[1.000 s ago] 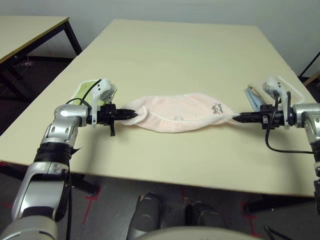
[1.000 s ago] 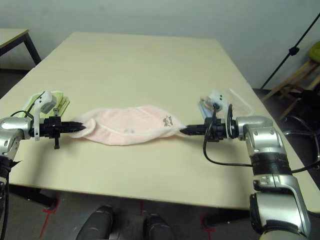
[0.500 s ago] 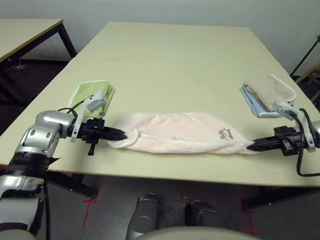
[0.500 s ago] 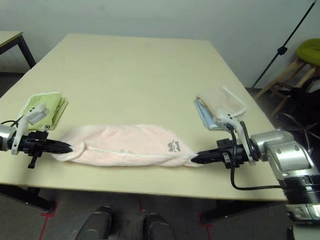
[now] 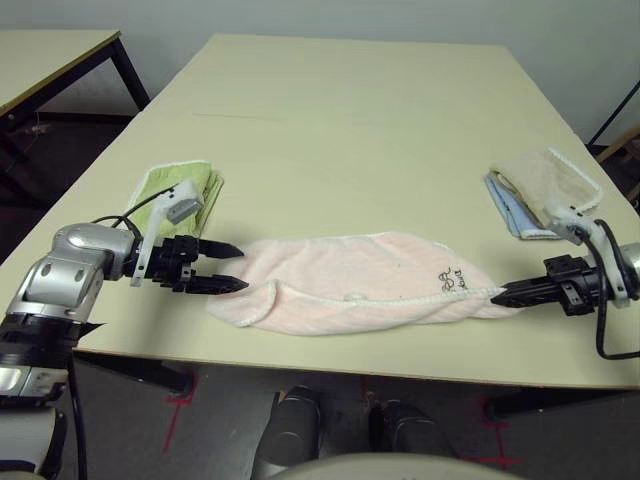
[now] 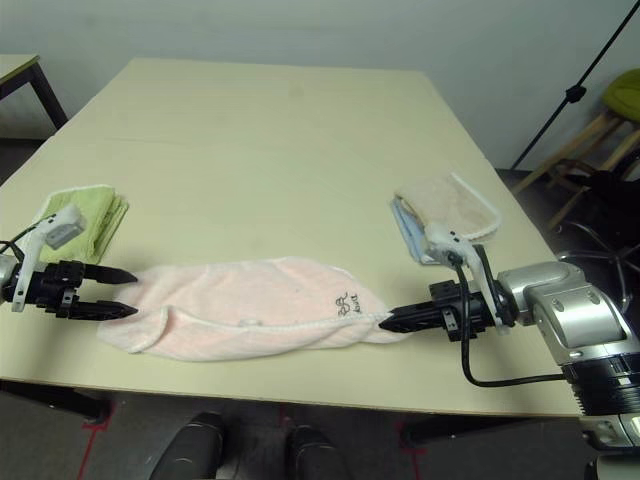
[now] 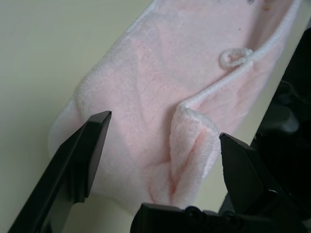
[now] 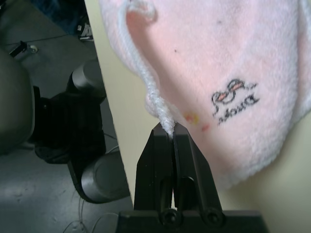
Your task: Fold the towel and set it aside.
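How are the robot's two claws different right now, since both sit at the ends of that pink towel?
The left gripper has its two black fingers spread apart and holds nothing, with the end of the pink towel lying loose just beyond them. The right gripper is pinched shut on the towel's white corner edging. The left gripper stands off its end; the right one touches its end. Both are black, two-fingered, and point inward along the table's near edge.

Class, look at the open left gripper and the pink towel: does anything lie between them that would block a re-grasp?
Nothing visible does. The left gripper stands open right at the end of the towel, with bare table around it; the green towel lies farther back.
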